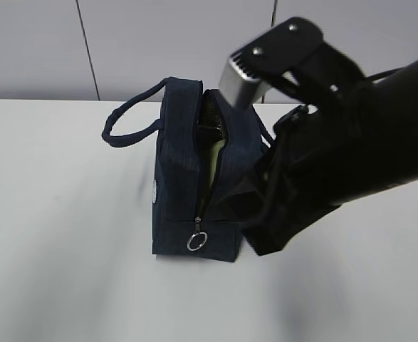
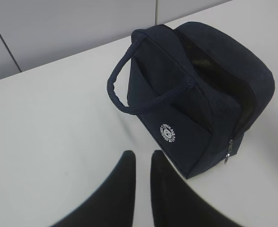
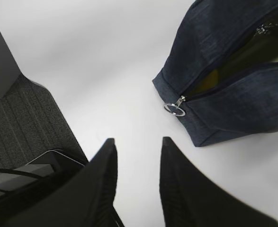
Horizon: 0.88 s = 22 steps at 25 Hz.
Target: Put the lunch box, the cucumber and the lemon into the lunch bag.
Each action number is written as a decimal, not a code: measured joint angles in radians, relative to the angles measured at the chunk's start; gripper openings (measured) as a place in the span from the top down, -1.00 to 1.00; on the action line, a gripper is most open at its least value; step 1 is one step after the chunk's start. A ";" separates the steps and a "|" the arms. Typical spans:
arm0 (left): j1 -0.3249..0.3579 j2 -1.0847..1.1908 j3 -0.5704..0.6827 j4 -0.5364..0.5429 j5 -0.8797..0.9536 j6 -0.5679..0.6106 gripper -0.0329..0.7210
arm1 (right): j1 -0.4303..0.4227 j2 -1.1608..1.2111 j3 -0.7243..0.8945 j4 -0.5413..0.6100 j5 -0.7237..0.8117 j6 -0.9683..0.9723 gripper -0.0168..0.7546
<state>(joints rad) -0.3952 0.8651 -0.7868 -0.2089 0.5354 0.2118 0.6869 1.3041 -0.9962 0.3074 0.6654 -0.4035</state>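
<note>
The lunch bag (image 1: pixel 187 192) is seen standing upright on the white tabletop (image 1: pixel 59 271), nearer the far edge than the near one and roughly midway between the left and right edges; its top zipper is open, and the slit is parted from the top down to the metal ring pull (image 1: pixel 197 242), which hangs low on the end facing the exterior camera; through the opening something pale yellow-green and something dark can be made out, but which of the task's things they are cannot be told; one loop handle (image 1: pixel 127 128) is arched out to the left, and a small white round logo (image 2: pixel 168 132) is shown on the bag's side in the left wrist view; in the right wrist view the ring pull (image 3: pixel 174 109) is seen at the bag's corner, with a yellowish patch visible inside the slit. The right gripper (image 3: pixel 136 163) is held just beside the bag's ring-pull end, above bare tabletop, its fingers parted with nothing between them; in the exterior view its black arm (image 1: pixel 351 149) is seen reaching in from the right, hiding part of the bag's right side. The left gripper (image 2: pixel 142 172) is held well apart from the bag on its logo side; its fingers are drawn nearly together, with only a narrow gap, and nothing is grasped.
</note>
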 joint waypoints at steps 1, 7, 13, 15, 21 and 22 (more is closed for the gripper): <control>0.000 0.000 0.000 0.000 -0.001 0.000 0.76 | 0.007 0.022 0.004 0.004 -0.022 0.019 0.35; 0.000 0.000 0.000 0.002 -0.006 0.000 0.76 | 0.060 0.145 0.004 0.032 -0.162 0.158 0.35; 0.000 0.000 0.000 0.016 -0.009 0.000 0.76 | 0.118 0.281 0.007 0.040 -0.280 0.336 0.35; 0.000 0.000 0.000 0.016 -0.011 0.000 0.76 | 0.120 0.320 0.007 0.040 -0.311 0.390 0.35; 0.000 0.000 0.000 0.018 -0.011 0.000 0.76 | 0.120 0.387 0.007 0.043 -0.362 0.489 0.35; 0.000 0.000 0.000 0.018 -0.011 0.000 0.76 | 0.120 0.392 0.007 0.043 -0.368 0.497 0.35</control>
<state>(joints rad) -0.3952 0.8651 -0.7868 -0.1909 0.5248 0.2118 0.8069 1.6957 -0.9890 0.3503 0.2975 0.0933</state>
